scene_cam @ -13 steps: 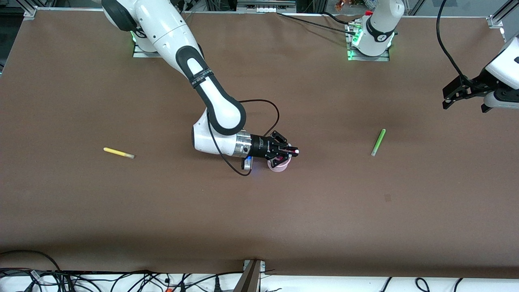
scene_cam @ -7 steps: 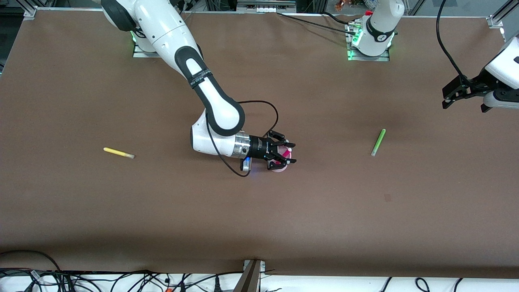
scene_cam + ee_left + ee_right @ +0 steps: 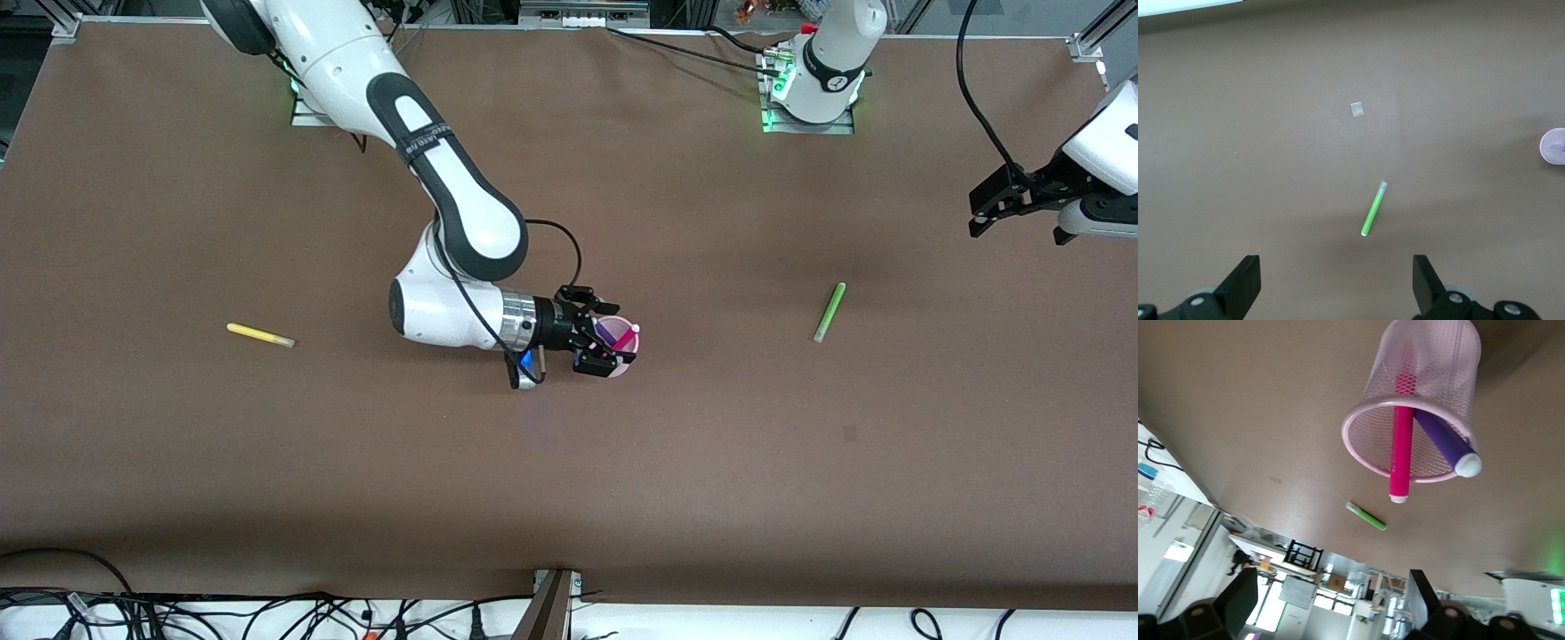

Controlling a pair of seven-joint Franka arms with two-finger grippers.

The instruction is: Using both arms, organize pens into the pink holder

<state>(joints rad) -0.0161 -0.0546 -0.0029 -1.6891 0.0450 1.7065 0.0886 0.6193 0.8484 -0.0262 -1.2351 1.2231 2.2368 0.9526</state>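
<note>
**Two pens in, two on the table: clear the holder cleanly**

The holder [image 3: 617, 346] stands near the middle of the table, well away from every edge. The magenta pen [image 3: 1402, 433] and the purple pen [image 3: 1445, 440] lean inside it, their pale ends above the rim. The right gripper [image 3: 594, 345] hangs just beside the holder on the side toward the right arm's end, jaws released and empty, one finger at or very near the rim.

The step in hand looks like the retreat after a drop. To do it well, the gripper should rise straight up before swinging away, since a sideways brush could tip so light a cup and spill both pens.

The green pen [image 3: 829, 312] lies flat toward the left arm's end of the table, a little farther from the front camera than the holder. The left gripper [image 3: 1009, 203] waits over that end, close to the table's edge, jaws spread with nothing between them. The yellow pen [image 3: 260, 335] lies flat toward the right arm's end, so it probably falls to the right arm next. Each pen should be gripped near its middle.
</note>
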